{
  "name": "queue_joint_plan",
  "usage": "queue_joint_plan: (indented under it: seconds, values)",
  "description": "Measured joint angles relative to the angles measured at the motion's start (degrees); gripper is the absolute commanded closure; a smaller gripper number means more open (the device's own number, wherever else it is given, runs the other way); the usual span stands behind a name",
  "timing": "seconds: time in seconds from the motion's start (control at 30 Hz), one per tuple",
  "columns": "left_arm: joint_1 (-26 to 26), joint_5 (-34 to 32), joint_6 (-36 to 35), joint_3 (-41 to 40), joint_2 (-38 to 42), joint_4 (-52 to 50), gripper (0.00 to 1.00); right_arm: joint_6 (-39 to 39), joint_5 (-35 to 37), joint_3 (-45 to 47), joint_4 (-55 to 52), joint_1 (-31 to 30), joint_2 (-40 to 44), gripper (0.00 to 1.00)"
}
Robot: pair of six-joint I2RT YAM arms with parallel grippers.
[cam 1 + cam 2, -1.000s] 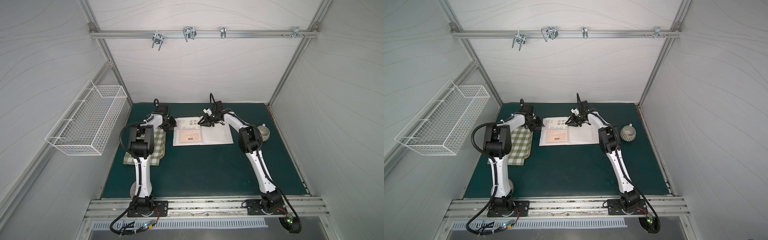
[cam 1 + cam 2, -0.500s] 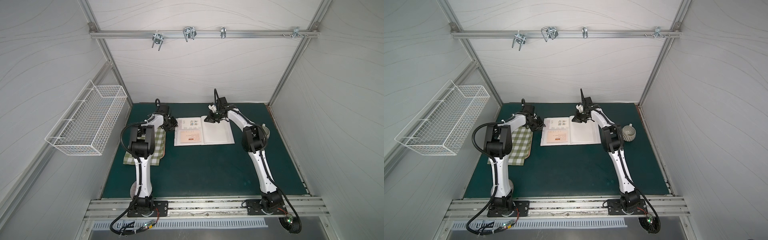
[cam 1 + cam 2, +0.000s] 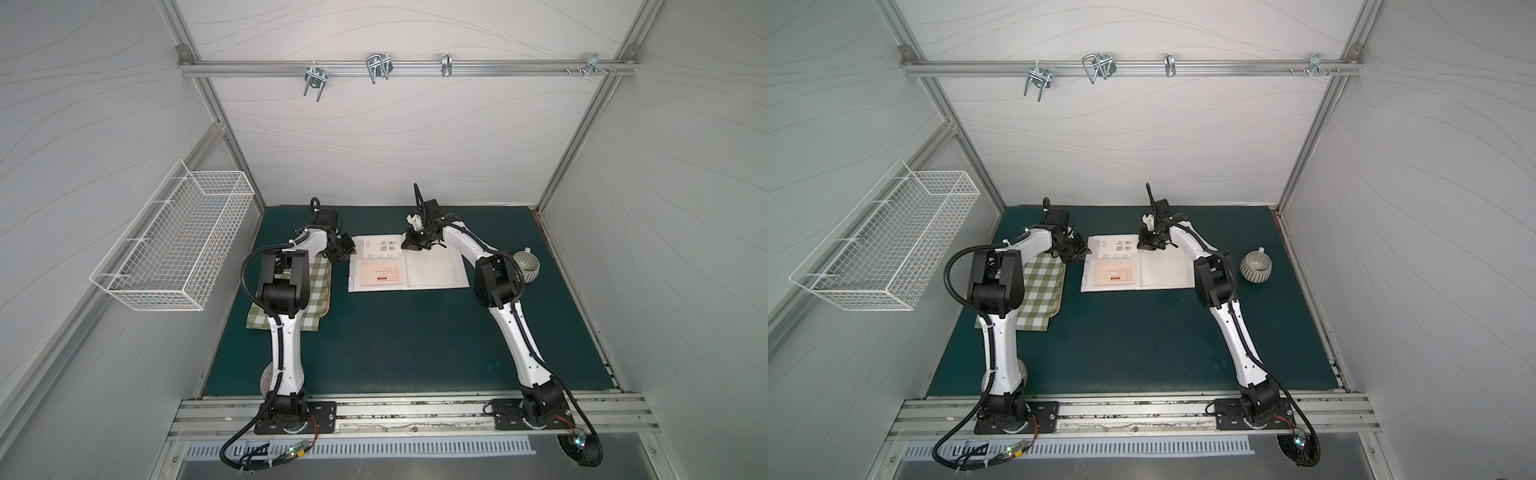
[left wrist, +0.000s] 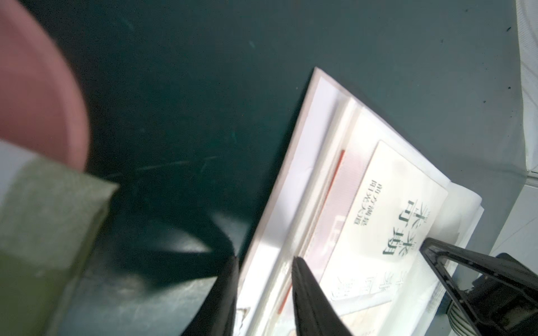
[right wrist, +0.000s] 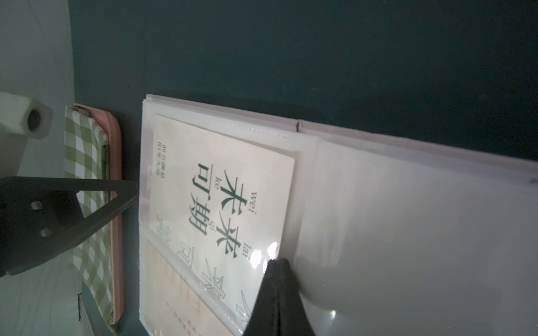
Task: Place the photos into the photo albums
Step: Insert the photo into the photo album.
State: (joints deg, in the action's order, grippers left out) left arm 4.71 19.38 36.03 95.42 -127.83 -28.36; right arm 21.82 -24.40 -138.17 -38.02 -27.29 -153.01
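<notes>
The photo album (image 3: 436, 270) (image 3: 1167, 270) lies open on the green mat near the back. Its left page holds a white photo with dark characters (image 3: 384, 245) (image 5: 221, 189) (image 4: 404, 209) and, below it, a cream photo with small text (image 3: 382, 274) (image 3: 1116, 274). My right gripper (image 3: 409, 245) (image 5: 276, 261) is shut, its tips down at the white photo's edge by the spine. At the album's left edge my left gripper (image 3: 348, 253) (image 4: 263, 260) is open, with one tip over the mat and one over the page. A red edge shows under that page.
A green-and-white checked cloth on a pink tray (image 3: 316, 286) (image 3: 1040, 291) lies left of the album, under my left arm. A ribbed grey cup (image 3: 525, 266) stands right of the album. A white wire basket (image 3: 174, 245) hangs on the left wall.
My right gripper closed its jaws, swung toward the back wall, then came back down at the white photo's edge. The left arm has not moved.
</notes>
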Motion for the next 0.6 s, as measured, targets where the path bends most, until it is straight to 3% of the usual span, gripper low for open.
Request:
queue_joint_plan:
  seconds: [0.6]
  values:
    - [-0.04, 0.07, 0.17, -0.28, 0.39, 0.17, 0.65, 0.63, -1.05, 1.66, -0.33, 0.46, 1.97, 0.93]
